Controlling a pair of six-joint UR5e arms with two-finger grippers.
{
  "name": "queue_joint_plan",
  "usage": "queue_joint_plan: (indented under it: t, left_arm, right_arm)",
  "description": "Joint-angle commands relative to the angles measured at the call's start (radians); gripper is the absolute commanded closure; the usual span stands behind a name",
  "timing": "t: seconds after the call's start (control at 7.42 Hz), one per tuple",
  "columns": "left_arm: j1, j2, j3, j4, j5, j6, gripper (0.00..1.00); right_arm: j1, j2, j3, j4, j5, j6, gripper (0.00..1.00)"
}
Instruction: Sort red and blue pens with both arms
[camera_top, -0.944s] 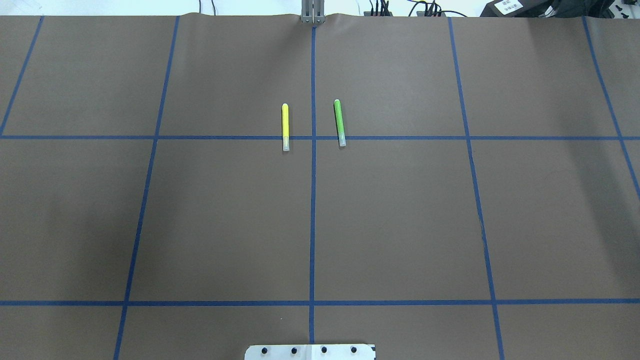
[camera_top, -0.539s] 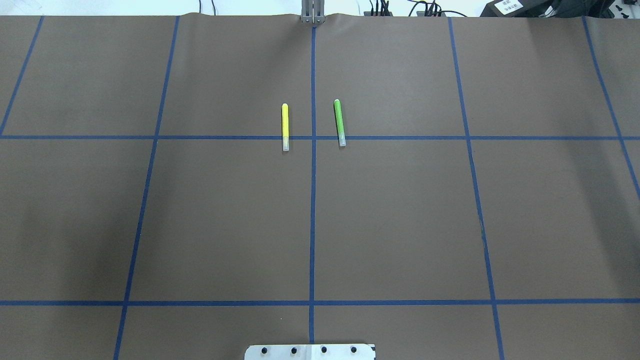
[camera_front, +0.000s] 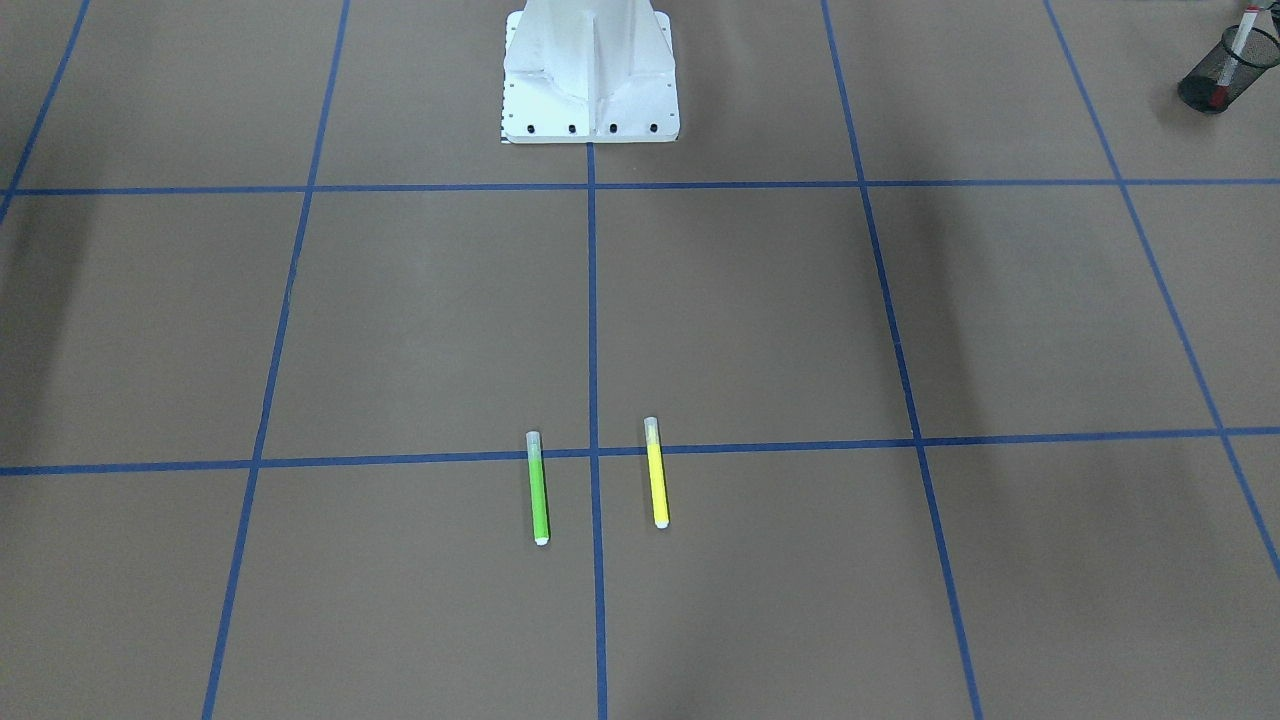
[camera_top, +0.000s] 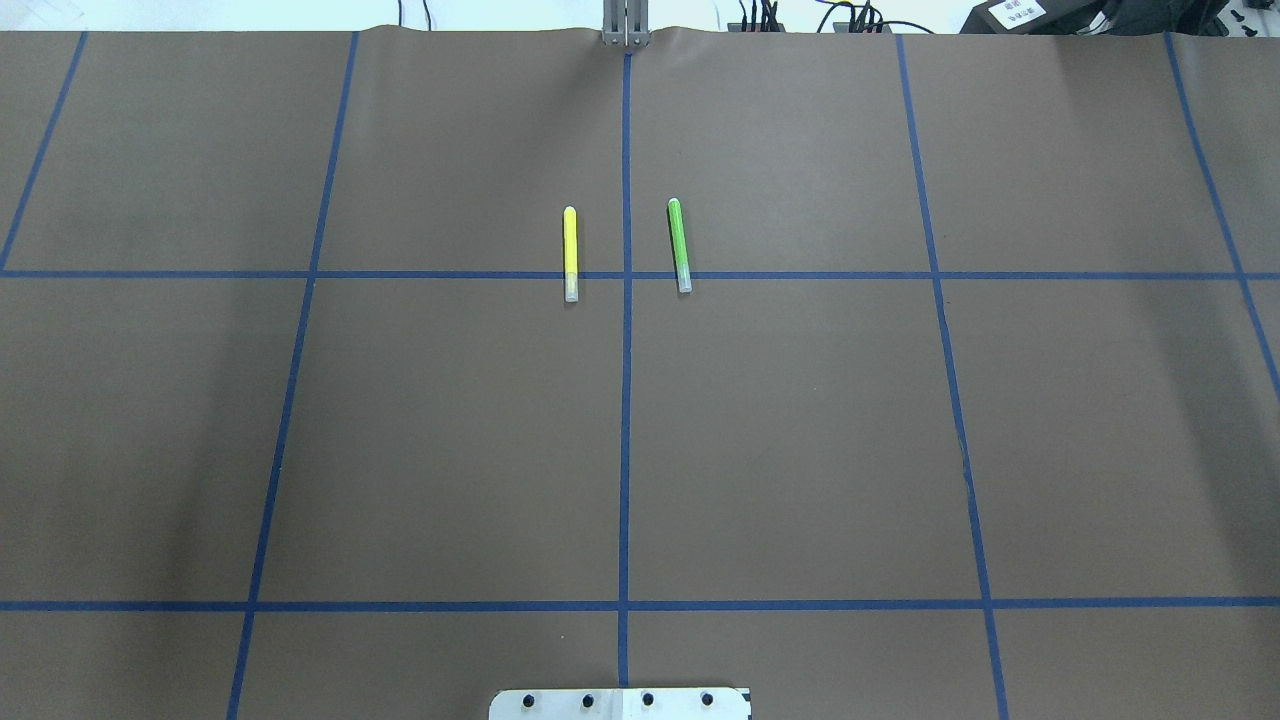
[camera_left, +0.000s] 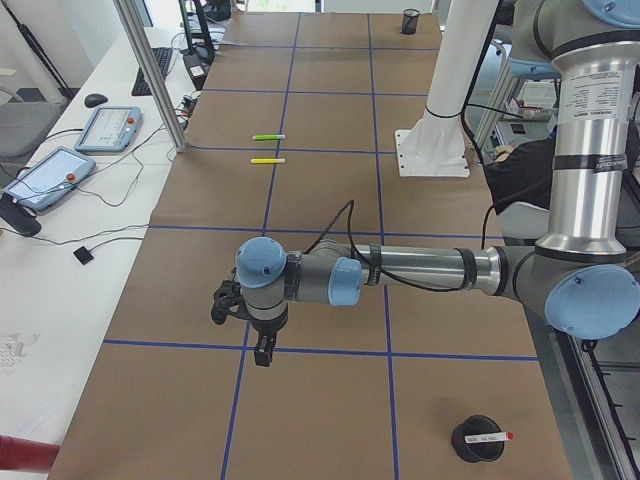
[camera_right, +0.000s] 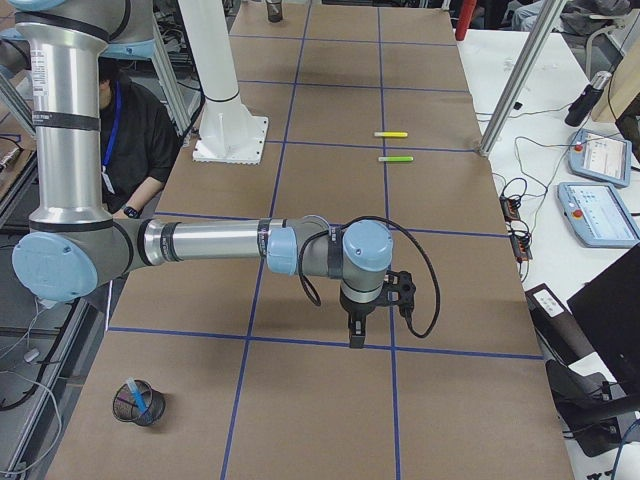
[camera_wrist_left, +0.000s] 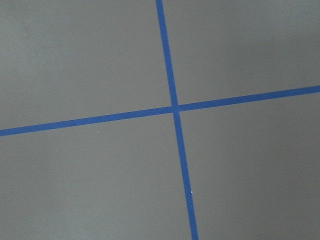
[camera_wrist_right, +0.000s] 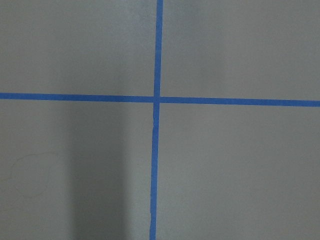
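While red pen (camera_left: 495, 437) and blue pen (camera_right: 140, 397) stand in separate mesh cups (camera_left: 465, 446), apparently sorted, left end effector (camera_left: 262, 357) and right end effector (camera_right: 355, 341) hover above tabletop (camera_top: 800, 450); whether either is parted or closed cannot be told.

**No Legible Writing in Any View**

Nothing can be read. A white label (camera_top: 1015, 10) on a black box (camera_top: 1050, 18) beyond the far right corner of the tabletop (camera_top: 800, 450) carries print too small to make out. Two pendant screens (camera_left: 108, 128) on the side bench (camera_left: 60, 260) along the tabletop's far edge show pale panels, their content blurred.
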Motion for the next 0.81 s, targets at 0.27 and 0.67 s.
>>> queue_joint_plan:
  t: [0.27,0.67]
  left_arm:
    - [-0.003,0.002,0.006,0.000,0.004,0.003,0.00]
    - [-0.003,0.001,0.014,0.002,0.003,0.002,0.00]
  right_arm:
    - [0.000,-0.016,-0.006,0.004,-0.001,-0.003,0.00]
    - [0.000,-0.014,-0.001,0.004,0.001,-0.002,0.00]
